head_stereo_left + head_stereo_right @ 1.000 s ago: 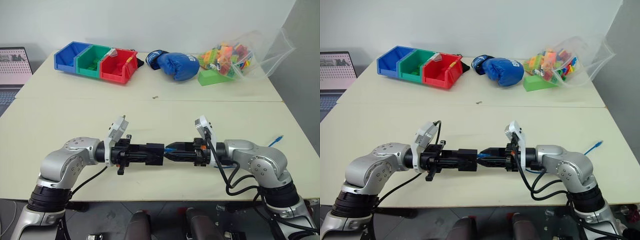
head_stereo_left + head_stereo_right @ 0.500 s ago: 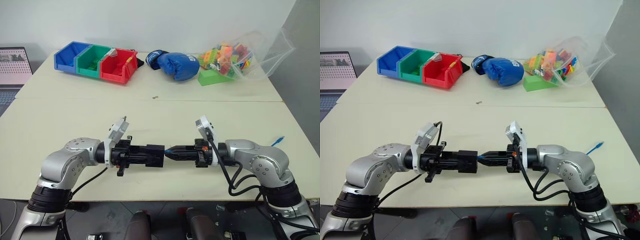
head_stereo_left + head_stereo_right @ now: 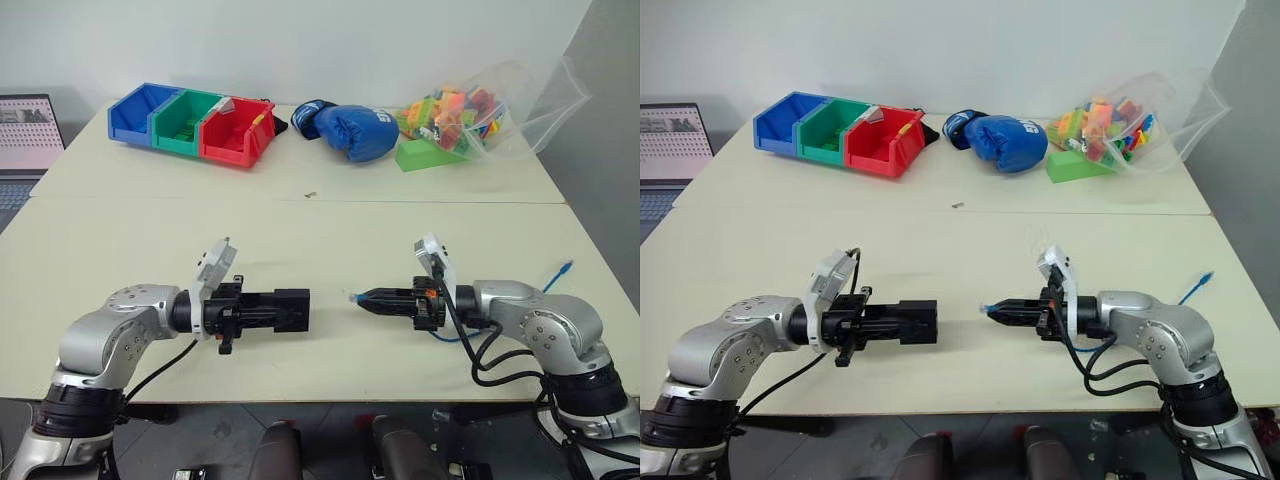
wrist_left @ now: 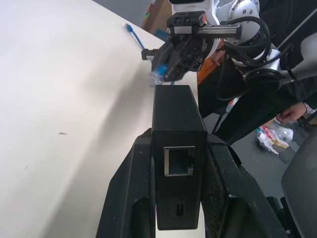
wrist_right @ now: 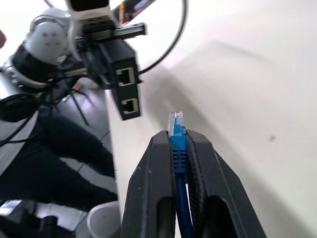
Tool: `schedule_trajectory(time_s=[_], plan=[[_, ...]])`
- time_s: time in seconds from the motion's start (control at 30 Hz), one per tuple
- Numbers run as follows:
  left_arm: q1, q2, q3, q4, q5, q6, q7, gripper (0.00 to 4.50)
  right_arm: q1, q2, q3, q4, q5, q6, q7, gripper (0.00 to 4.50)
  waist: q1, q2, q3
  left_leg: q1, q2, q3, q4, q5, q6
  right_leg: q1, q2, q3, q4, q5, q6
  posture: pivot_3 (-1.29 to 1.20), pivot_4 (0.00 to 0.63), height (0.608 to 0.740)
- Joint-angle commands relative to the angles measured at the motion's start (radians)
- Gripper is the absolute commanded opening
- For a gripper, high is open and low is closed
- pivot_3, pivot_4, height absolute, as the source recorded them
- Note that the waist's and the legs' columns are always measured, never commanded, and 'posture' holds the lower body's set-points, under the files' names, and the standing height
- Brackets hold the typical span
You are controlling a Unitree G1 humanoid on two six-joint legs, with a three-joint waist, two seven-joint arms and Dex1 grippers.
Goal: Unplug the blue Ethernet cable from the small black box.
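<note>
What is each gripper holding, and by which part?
Left gripper pinches the small black box by its sides; right gripper pinches the blue Ethernet cable just behind its plug.

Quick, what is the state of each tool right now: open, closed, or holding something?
Left tool: closed on the small black box, socket empty.
Right tool: closed on the blue Ethernet cable just behind its plug, clear of the box.

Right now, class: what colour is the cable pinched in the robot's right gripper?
Bright blue, with a clear plug at its tip: the blue Ethernet cable in the right gripper, clearest in the right wrist view.
</note>
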Motion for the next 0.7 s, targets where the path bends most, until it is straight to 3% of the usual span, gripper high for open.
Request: schedule_trajectory(time_s=[0.03, 0.2, 0.4, 0.43, 0.47, 0.57, 0.7], plan=[[0.009, 0.011, 0.053, -0.027, -0.017, -0.008, 0.035, 0.79, -0.044, 0.065, -0.008, 0.131, -0.235, -0.230, -0.189, 0.04, -0.002, 0.000, 0.000, 0.000, 0.000, 0.000, 0.000, 0.000, 0.000, 0.000, 0.000, 0.000, 0.000, 0.000, 0.000, 0.00, 0.150, 0.740], [0.011, -0.010, 0.052, -0.035, -0.003, -0.008, 0.102, 0.79, -0.152, 0.160, 0.045, 0.430, -0.583, -0.525, -0.487, 0.04, -0.011, 0.001, 0.000, 0.000, 0.000, 0.001, 0.000, 0.000, 0.000, -0.001, 0.000, 0.001, 0.000, 0.000, 0.000, 0.00, 0.150, 0.740], [-0.012, -0.047, 0.040, -0.032, 0.013, -0.018, 0.178, 0.79, -0.228, 0.232, 0.016, 0.637, -0.675, -0.633, -0.569, 0.04, -0.011, 0.001, 0.000, -0.001, 0.000, 0.001, -0.001, 0.000, 0.000, -0.001, 0.000, 0.002, 0.000, 0.002, -0.003, 0.00, 0.150, 0.740], [-0.021, -0.058, 0.043, -0.025, 0.021, -0.023, 0.202, 0.79, -0.226, 0.236, 0.007, 0.631, -0.665, -0.635, -0.552, 0.75, -0.010, 0.001, 0.000, -0.001, 0.000, 0.001, -0.001, 0.000, 0.000, -0.001, -0.001, 0.002, 0.000, 0.002, -0.003, 0.00, 0.150, 0.740], [-0.027, -0.065, 0.044, -0.019, 0.025, -0.025, 0.218, 0.79, -0.220, 0.235, 0.002, 0.615, -0.655, -0.632, -0.529, 0.84, -0.009, 0.001, 0.000, -0.001, 0.000, 0.001, -0.001, 0.000, 0.000, -0.001, -0.001, 0.002, 0.000, 0.002, -0.003, 0.00, 0.150, 0.740], [-0.065, -0.120, 0.052, 0.035, 0.106, -0.111, 0.321, 0.79, -0.184, 0.197, -0.008, 0.475, -0.610, -0.582, -0.431, 1.67, -0.005, 0.001, 0.001, -0.002, -0.001, 0.001, -0.001, 0.000, 0.000, -0.001, -0.001, 0.002, 0.000, 0.002, -0.003, 0.00, 0.150, 0.740], [-0.173, -0.231, 0.065, 0.188, 0.277, -0.313, 0.552, 0.79, -0.135, 0.125, 0.006, 0.207, -0.528, -0.475, -0.282, 2.68, 0.004, 0.002, 0.001, -0.001, -0.001, 0.001, -0.001, 0.000, 0.000, -0.001, -0.001, 0.001, 0.000, 0.002, -0.003, 0.00, 0.150, 0.740]])
